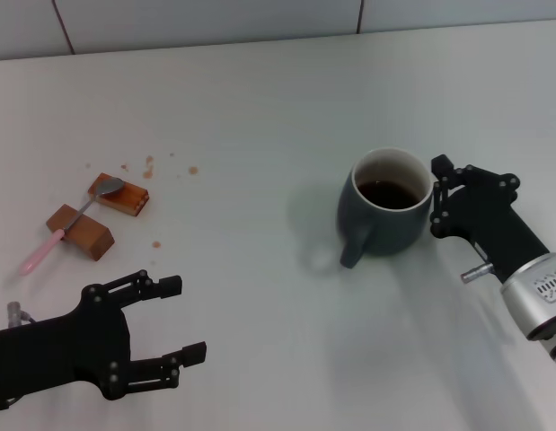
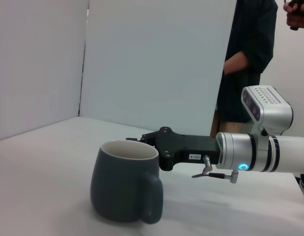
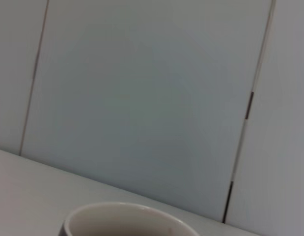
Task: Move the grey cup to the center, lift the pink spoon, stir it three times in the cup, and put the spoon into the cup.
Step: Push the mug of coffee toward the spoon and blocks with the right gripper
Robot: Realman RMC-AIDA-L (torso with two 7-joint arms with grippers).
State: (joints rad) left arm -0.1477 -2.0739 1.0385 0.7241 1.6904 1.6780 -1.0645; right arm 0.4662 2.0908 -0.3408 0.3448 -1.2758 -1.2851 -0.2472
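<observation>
The grey cup [image 1: 385, 215] stands right of the table's middle, dark liquid inside, its handle toward me. It also shows in the left wrist view [image 2: 124, 189], and its rim shows in the right wrist view [image 3: 127, 219]. My right gripper [image 1: 436, 197] is shut and close against the cup's right side, not around it; the left wrist view shows it behind the cup [image 2: 148, 140]. The pink spoon [image 1: 66, 224] lies at the left across two brown wooden blocks [image 1: 80, 231], its metal bowl on the far one. My left gripper [image 1: 183, 319] is open and empty at the front left, below the spoon.
Small brown stains [image 1: 149, 166] dot the table beyond the blocks. A tiled wall [image 1: 260, 18] bounds the far edge. A person in dark clothes [image 2: 247, 59] stands beyond the table in the left wrist view.
</observation>
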